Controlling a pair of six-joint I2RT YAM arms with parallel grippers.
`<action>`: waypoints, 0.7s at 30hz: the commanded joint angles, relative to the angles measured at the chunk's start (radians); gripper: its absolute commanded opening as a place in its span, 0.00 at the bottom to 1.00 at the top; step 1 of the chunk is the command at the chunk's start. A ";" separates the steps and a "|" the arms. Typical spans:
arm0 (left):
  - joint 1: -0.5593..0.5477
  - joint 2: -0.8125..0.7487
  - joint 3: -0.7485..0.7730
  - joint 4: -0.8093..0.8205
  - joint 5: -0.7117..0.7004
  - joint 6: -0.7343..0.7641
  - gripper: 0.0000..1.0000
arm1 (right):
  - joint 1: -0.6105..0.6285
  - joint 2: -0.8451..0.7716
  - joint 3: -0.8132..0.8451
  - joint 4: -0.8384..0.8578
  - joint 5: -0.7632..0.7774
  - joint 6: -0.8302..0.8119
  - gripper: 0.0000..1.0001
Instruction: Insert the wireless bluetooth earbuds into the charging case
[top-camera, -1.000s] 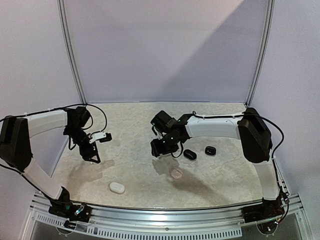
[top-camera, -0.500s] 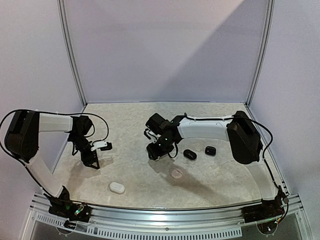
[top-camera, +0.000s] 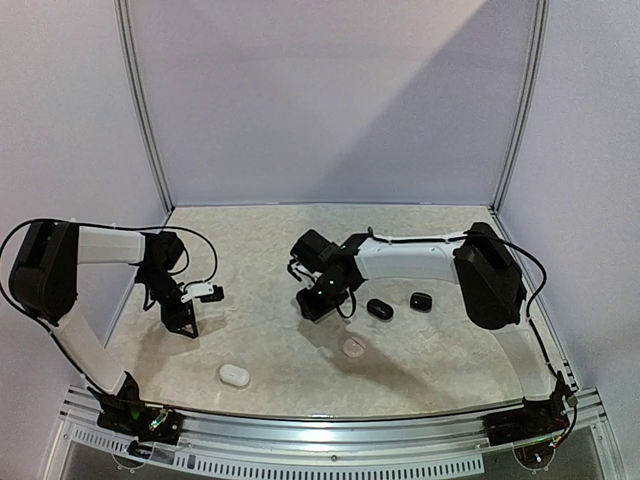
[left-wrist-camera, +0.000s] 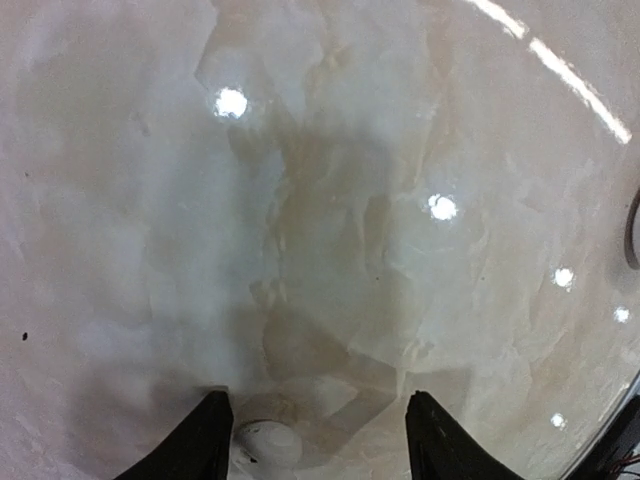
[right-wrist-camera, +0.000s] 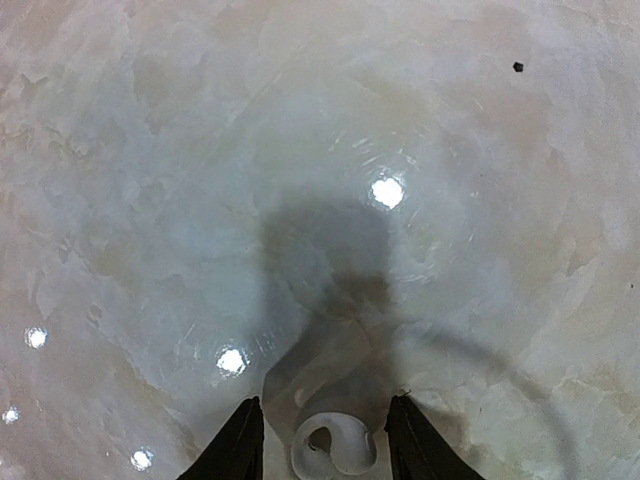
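A tiny white earbud (left-wrist-camera: 268, 443) lies on the marble table between my left gripper's (left-wrist-camera: 320, 445) black fingers, close to the left finger (left-wrist-camera: 205, 445) and well clear of the other one. The jaws stand apart. A second white earbud (right-wrist-camera: 335, 447) lies between my right gripper's (right-wrist-camera: 325, 445) fingers with a gap on each side. In the top view the left gripper (top-camera: 182, 316) is low at the table's left and the right gripper (top-camera: 314, 301) low at its middle. A white pebble-shaped case (top-camera: 234, 375) lies near the front edge.
Two black oval cases (top-camera: 380, 309) (top-camera: 420, 301) lie to the right of my right gripper. A pale rounded piece (top-camera: 353, 347) sits in front of it. Walls enclose the table (top-camera: 260, 250) at the back and on both sides.
Both arms have come down toward the table. The right gripper has turned slightly and the left one has moved slightly toward the front. Over the last half second they barely moved.
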 joint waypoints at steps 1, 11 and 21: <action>0.041 -0.019 -0.005 -0.057 -0.023 0.073 0.62 | 0.006 -0.005 -0.038 -0.040 0.019 0.013 0.44; 0.101 0.002 -0.022 -0.056 -0.075 0.168 0.57 | 0.012 0.003 -0.043 -0.032 0.013 0.007 0.38; 0.104 -0.004 -0.056 -0.038 -0.073 0.187 0.46 | 0.014 -0.025 -0.068 -0.053 0.038 0.032 0.36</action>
